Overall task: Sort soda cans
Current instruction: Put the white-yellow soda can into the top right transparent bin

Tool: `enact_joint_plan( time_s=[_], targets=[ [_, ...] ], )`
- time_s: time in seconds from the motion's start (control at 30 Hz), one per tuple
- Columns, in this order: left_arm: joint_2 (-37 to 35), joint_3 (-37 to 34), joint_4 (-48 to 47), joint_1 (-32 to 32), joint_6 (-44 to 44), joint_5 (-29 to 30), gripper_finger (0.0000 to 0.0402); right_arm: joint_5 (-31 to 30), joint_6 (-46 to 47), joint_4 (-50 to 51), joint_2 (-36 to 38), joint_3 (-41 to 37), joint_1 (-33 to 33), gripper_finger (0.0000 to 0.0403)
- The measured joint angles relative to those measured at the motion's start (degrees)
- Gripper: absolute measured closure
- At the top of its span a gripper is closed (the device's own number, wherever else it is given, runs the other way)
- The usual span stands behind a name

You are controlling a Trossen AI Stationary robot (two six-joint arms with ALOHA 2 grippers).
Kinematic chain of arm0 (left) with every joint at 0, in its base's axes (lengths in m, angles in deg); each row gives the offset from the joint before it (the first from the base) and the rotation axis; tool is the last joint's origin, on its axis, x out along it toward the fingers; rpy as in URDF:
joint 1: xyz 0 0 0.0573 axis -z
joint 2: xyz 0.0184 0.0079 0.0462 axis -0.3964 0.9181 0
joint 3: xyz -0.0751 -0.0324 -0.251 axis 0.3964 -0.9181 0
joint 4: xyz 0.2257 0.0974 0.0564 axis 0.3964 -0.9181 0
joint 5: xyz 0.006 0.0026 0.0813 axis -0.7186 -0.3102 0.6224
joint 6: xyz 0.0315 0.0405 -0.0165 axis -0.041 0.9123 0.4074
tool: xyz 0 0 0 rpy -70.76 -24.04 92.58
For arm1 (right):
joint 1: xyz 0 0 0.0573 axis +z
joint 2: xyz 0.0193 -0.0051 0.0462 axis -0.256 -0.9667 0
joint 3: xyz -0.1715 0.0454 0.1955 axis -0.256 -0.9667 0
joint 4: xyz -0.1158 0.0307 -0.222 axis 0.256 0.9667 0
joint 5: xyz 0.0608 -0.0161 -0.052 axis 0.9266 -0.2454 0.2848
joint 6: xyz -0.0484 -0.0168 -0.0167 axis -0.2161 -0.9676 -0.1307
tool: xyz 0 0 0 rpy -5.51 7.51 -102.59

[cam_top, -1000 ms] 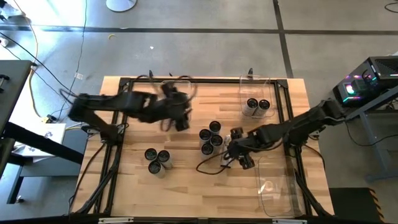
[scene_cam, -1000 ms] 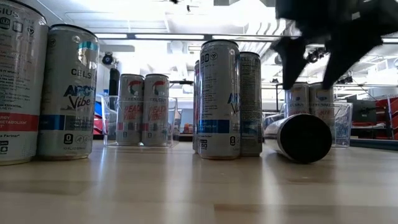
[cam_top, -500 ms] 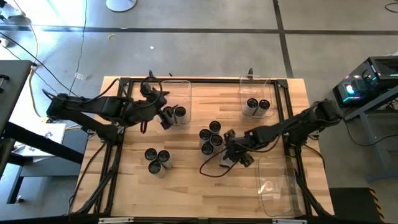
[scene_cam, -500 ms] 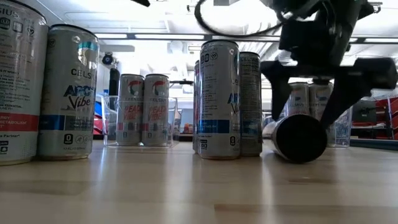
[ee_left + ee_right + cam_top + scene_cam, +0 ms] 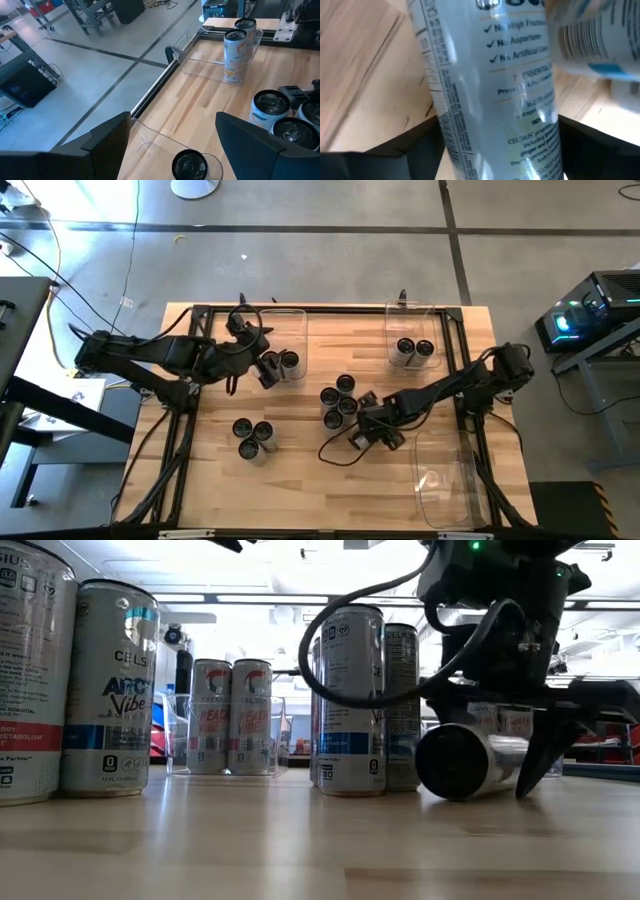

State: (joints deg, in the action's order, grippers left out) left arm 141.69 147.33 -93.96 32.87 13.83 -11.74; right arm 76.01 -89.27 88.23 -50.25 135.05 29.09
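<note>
On the table (image 5: 300, 480), three clear bins. Far-left bin (image 5: 287, 330) holds two upright cans (image 5: 290, 361); left hand (image 5: 266, 369) sits at that bin with fingers apart, gripping nothing, and one can top shows below it in the left wrist view (image 5: 189, 164). Far-right bin (image 5: 412, 325) holds two upright cans (image 5: 414, 350), touching each other. Near-right bin (image 5: 445, 480) looks to have no cans in it. Loose stock: cluster of cans (image 5: 339, 402) standing mid-table, three cans (image 5: 253, 437) standing toward the near-left. One tipped can (image 5: 468, 760) lies on its side just beside the cluster; right hand (image 5: 374, 429) is down over it, fingers straddling the body either side, spread wide. Cannot tell whether they're actually clamped on it yet; can is on the wood in the low view.
</note>
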Motion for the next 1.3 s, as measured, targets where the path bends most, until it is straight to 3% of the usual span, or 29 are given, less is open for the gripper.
enact_joint_plan(
  time_s=[0.17, 0.37, 0.53, 0.63, 0.8, 0.9, 1.03, 1.13, 1.3],
  targets=[
    [0.00, 0.00, 1.65, 0.00, 0.30, -1.96, 0.0117, 1.92, 8.27, 6.77, 4.57, -0.48, -0.01, 0.0165],
    [0.38, 0.01, 3.18, 0.02, 4.37, -5.96, 0.0117, 3.62, 19.25, 12.14, 16.30, -2.34, 0.59, 0.0167],
    [2.76, 0.00, 6.98, 0.02, 10.73, -9.51, 0.0117, 4.68, 25.41, 5.09, 29.50, -9.03, 1.04, 0.0167],
    [5.39, 0.00, 13.22, -0.25, 17.52, -14.94, 0.0117, 5.93, 25.58, -1.75, 36.21, -13.12, -0.51, 0.0167],
    [11.71, 0.01, 24.74, -2.32, 28.35, -31.97, 0.0117, 15.26, 20.45, -14.80, 43.66, -17.91, -5.64, 0.0167],
    [16.07, 0.02, 29.91, -3.82, 36.01, -39.55, 0.0117, 24.48, 16.12, -22.77, 45.02, -20.23, -9.59, 0.0167],
    [21.62, 0.00, 36.43, -4.82, 47.32, -45.07, 0.0117, 34.74, 13.58, -31.07, 44.24, -20.92, -15.35, 0.0167],
    [25.10, 0.66, 41.33, -4.97, 50.62, -47.01, 0.0117, 38.47, 12.69, -32.27, 42.58, -21.09, -18.97, 0.0167],
    [29.09, 4.11, 40.90, -5.42, 50.36, -52.34, 0.0108, 40.79, 11.87, -34.31, 40.23, -21.09, -23.17, 0.0167]
  ],
)
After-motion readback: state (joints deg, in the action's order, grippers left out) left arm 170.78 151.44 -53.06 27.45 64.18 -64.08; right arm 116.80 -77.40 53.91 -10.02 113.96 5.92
